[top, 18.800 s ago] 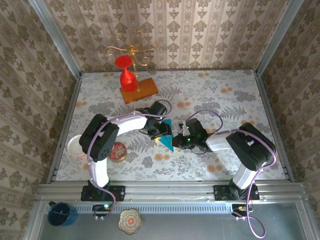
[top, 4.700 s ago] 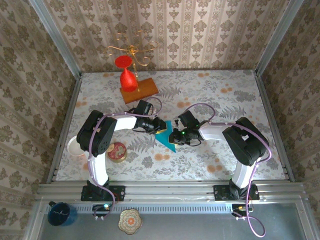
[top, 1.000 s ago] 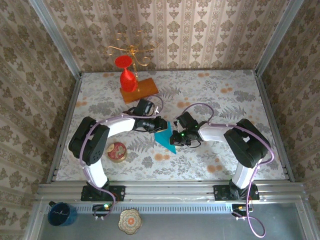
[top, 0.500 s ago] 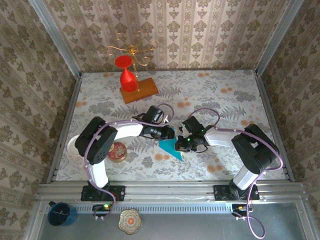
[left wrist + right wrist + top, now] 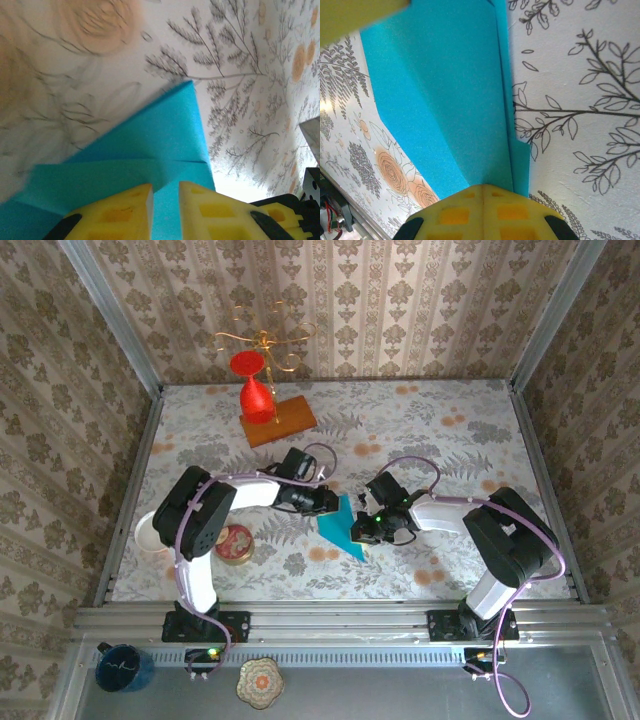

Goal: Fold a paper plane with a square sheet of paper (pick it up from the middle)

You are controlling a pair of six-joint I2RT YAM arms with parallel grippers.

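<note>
Right pincer (image 5: 482, 189), closed, sits on one end of the folded paper (image 5: 340, 530), which lies on the worktop (image 5: 450, 440) well apart from the block (image 5: 285, 423), the left pincer (image 5: 165, 189) barely open over it — light, limp, easily torn, probably best pinched along the centre crease.

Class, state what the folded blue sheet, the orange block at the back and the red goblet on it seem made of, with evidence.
Blue sheet: thin matte paper, since it holds sharp creases and flat flaps. Orange block: probably wood, judging by matte orange-brown faces; no grain discernible. Red goblet: glass or plastic, smooth and evenly red; cannot tell which.
</note>
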